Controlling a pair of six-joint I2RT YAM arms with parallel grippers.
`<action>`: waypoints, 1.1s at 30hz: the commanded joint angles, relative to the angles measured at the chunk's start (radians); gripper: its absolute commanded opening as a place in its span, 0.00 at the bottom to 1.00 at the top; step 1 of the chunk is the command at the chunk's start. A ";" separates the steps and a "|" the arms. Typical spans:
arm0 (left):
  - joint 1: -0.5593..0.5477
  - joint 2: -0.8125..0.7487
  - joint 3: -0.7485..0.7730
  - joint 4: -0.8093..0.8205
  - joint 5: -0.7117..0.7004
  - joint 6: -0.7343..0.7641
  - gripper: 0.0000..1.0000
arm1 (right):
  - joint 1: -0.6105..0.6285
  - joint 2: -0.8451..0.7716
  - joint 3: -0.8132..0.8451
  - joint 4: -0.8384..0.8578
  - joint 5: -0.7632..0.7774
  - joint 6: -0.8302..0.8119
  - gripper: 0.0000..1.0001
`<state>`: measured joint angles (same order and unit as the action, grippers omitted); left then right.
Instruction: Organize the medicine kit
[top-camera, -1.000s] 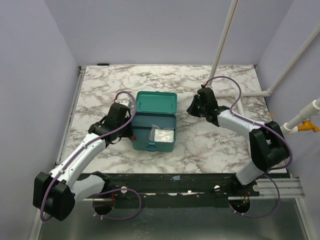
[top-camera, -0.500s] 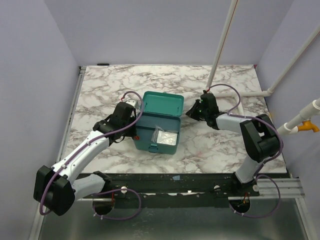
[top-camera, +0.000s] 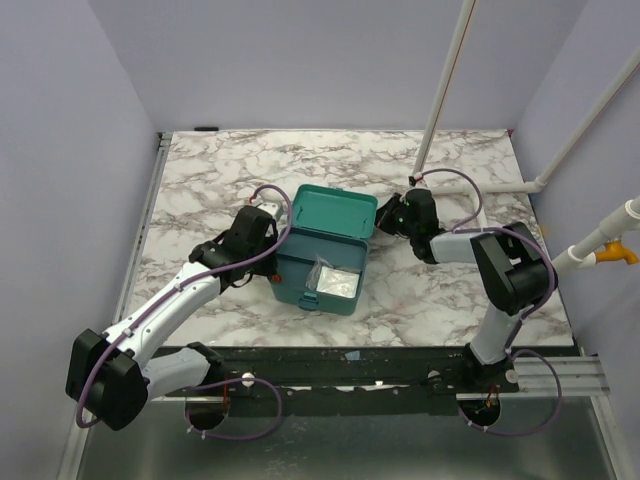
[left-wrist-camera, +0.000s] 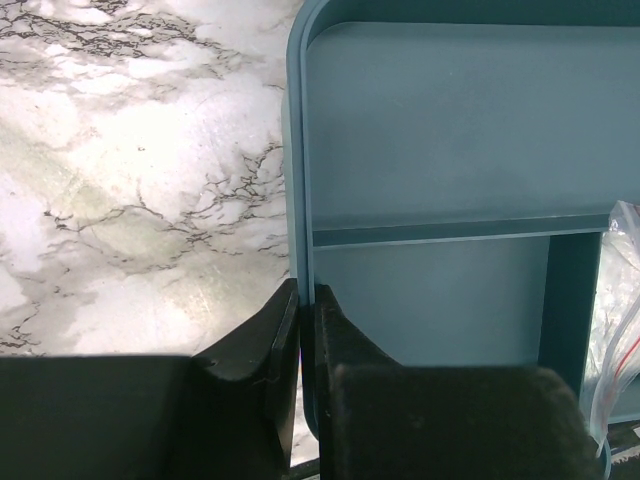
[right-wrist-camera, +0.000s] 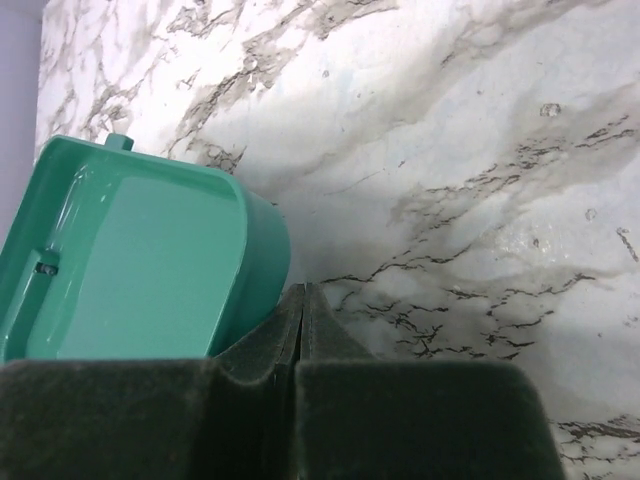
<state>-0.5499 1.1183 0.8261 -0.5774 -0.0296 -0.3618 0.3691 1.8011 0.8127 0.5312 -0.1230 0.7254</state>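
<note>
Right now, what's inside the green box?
A clear plastic packet lies inside the open medicine kit. Anything beneath the packet is covered, so I cannot tell.

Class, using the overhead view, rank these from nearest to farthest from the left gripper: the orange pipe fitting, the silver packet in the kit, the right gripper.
1. silver packet: inside the medicine kit, just right of the left gripper, which pinches the kit's left wall.
2. right gripper: across the kit, beside its raised lid.
3. orange fitting: far right, beyond the table.
</note>
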 joint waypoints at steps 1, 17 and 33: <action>-0.020 0.018 -0.012 -0.030 0.060 0.017 0.00 | -0.018 0.019 -0.063 0.206 -0.053 0.021 0.01; -0.034 0.032 -0.010 -0.034 0.055 0.023 0.00 | -0.063 0.079 -0.184 0.759 -0.238 -0.033 0.01; -0.037 0.049 -0.002 -0.029 0.069 0.017 0.00 | -0.062 0.037 -0.203 1.049 -0.406 -0.090 0.01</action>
<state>-0.5632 1.1278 0.8291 -0.5732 -0.0307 -0.3557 0.2989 1.8824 0.6193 1.4616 -0.4351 0.6708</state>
